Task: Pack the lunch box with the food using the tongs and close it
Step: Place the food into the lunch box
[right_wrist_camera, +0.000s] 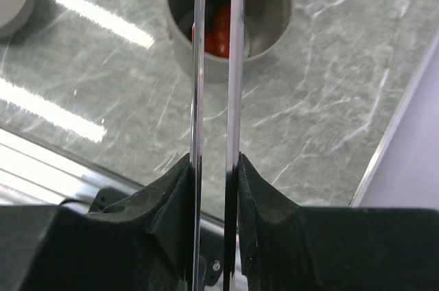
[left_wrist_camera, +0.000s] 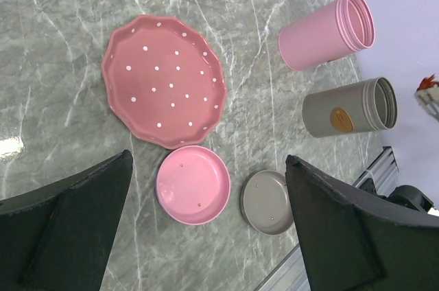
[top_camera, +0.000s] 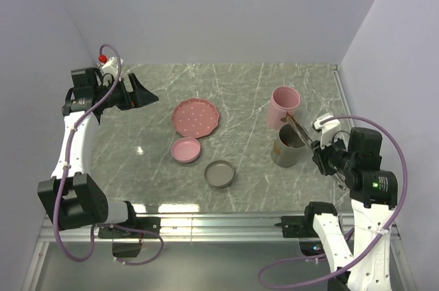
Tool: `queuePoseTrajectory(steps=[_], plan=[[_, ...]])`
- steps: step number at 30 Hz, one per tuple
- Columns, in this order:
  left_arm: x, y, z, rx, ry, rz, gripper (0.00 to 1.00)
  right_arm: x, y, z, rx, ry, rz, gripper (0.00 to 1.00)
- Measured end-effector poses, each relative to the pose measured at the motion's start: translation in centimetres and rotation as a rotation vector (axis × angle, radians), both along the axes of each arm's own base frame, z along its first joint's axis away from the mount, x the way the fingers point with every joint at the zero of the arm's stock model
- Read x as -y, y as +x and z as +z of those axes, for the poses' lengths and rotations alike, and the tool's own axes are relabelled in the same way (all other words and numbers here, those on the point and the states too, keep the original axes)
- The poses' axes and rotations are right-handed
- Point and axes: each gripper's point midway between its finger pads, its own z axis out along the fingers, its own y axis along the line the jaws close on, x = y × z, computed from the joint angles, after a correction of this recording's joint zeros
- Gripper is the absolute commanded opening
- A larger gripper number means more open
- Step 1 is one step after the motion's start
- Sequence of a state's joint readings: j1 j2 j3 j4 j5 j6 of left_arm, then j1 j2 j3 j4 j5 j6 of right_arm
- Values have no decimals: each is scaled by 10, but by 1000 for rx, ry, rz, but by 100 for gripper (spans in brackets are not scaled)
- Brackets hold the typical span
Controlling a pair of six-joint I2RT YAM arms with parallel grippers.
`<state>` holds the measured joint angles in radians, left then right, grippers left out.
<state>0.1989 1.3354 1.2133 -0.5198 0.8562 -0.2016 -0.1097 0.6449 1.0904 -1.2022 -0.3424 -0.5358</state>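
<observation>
Right hand (right_wrist_camera: 214, 165) around tongs (right_wrist_camera: 198, 85) — tips cropped

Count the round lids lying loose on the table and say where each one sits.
2. The pink lid lies on the near side of the dotted plate; the grey lid lies beside it, further right and nearer the arms. No third seems hidden.

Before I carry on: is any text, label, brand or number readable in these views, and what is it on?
On the olive-grey tub, a round orange sticker: anything printed on it is too small and blurred to read.
Nothing else: no text shows on the pink tub, pink lid, grey lid, dotted plate or tongs.
</observation>
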Motion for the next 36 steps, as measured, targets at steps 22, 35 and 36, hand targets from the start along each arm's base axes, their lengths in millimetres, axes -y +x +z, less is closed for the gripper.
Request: queuePoseTrajectory(steps=[22,35,36], plan=[[0,0,0,1,-2,1,99,8,-22,-30,-156,-47,-1,45],[0,0,1,0,-3,0,99,9,-7,9,-69,-52,-3,45],[0,0,1,1,-4,0,99,9,-3,18,-51,-48,-1,45]])
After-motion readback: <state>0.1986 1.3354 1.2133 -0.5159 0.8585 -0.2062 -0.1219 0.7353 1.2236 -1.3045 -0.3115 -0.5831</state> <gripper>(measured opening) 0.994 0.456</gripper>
